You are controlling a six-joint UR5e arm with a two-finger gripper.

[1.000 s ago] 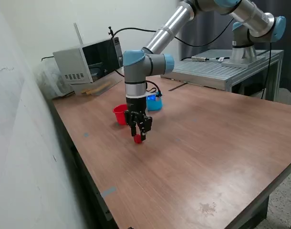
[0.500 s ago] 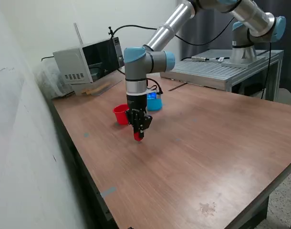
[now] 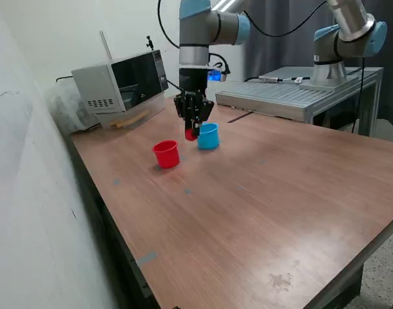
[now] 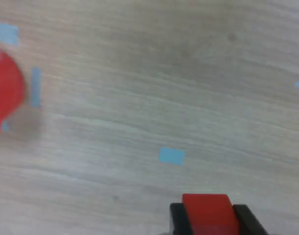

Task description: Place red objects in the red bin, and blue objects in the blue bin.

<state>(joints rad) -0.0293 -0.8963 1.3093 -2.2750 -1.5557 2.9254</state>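
Hanging high above the wooden surface, the arm points straight down, wrist vertical, and the pincer is closed tight on a red cube, well clear of the wood. In the wrist view that same cube sits squeezed between two black fingers, with blurred wood grain far below it.

The red cup stands upright on the surface, toward the exterior view's left of the pincer, open top up. The blue cup stands just beside the pincer on the exterior view's right, and from this angle the cube overlaps its rim edge; whether the cube is over it I cannot tell. The two cups stand near each other, not touching. In the wrist view the red cup shows at the picture's edge, cut off.

No writing is readable anywhere. Small blue tape marks dot the wood.

Wide open wood runs toward the near edge. A microwave sits at the far edge by the wall.
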